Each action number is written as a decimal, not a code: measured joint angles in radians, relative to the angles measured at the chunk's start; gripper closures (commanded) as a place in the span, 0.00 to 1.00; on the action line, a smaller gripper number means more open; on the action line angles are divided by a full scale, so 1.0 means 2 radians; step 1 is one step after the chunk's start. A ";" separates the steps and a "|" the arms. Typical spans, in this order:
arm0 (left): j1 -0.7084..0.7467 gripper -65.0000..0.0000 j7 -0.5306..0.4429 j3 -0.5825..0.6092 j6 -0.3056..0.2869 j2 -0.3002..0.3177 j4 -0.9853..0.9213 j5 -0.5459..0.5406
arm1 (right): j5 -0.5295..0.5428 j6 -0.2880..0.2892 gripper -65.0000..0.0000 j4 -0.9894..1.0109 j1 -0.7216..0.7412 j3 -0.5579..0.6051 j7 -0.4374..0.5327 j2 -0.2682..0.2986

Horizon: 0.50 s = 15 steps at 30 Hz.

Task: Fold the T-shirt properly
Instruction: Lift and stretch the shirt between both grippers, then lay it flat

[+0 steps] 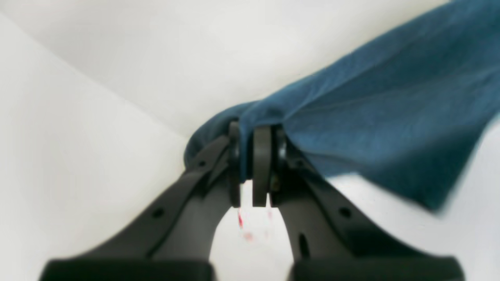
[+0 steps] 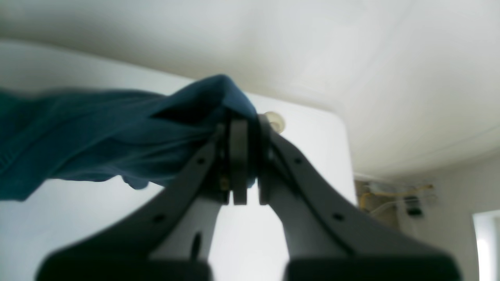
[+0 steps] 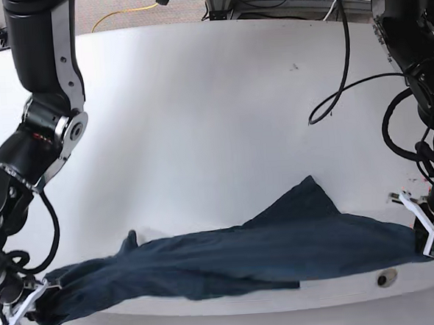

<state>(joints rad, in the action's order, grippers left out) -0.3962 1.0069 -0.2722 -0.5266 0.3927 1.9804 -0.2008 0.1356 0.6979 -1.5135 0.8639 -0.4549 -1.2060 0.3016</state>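
left wrist view: the left gripper (image 1: 254,171) has its jaws pinched together on a bunched edge of the t-shirt (image 1: 390,117). from the grip the cloth runs away up and to the right of this view as a taut band, lifted off the white table (image 1: 78,156) just under the jaws. so the shirt lies mostly to one side of this gripper, only a small fold of it to the left of the jaws

right wrist view: the right gripper (image 2: 242,171) is likewise clamped tight on a gathered lump of the t-shirt (image 2: 97,132), and here the cloth runs off to the left of the view, sagging a little in the middle. the table (image 2: 304,136) edge sits just beyond the jaws, with the room (image 2: 429,195) past it

base view: the t-shirt (image 3: 267,251) is stretched into one long, rumpled strip along the near edge of the table (image 3: 200,119), its long axis running side to side between the two arms. the left gripper (image 3: 428,242) holds the end at this view's right, the right gripper (image 3: 20,311) the end at its left, right at the table's rim. a pointed flap sticks up from the strip nearer the left gripper. each arm is at its own end, so neither is nearer the middle; my judgement is that the coming move turns on both ends travelling together, square to the strip, toward the far side of the table to spread the cloth flat
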 measured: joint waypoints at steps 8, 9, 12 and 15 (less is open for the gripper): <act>0.120 1.00 0.001 -0.052 -0.026 -0.001 0.006 0.001 | 0.054 0.001 1.00 -0.024 -0.152 -0.057 0.002 -0.004; 0.135 1.00 0.001 -0.055 -0.029 -0.002 0.006 0.002 | 0.055 -0.001 1.00 -0.025 -0.168 -0.060 0.002 -0.004; 0.177 1.00 -0.002 -0.059 -0.040 -0.001 0.006 0.000 | 0.077 0.000 1.00 -0.026 -0.214 -0.069 0.006 -0.006; 0.230 1.00 0.000 -0.065 -0.055 -0.003 0.006 0.000 | 0.115 0.001 1.00 -0.028 -0.264 -0.088 0.009 -0.011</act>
<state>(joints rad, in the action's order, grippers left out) 0.0639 1.0065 -0.4015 -0.6365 0.3859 1.9923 -0.2001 0.3664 0.6998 -1.5688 0.3367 -0.6315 -1.1889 0.2790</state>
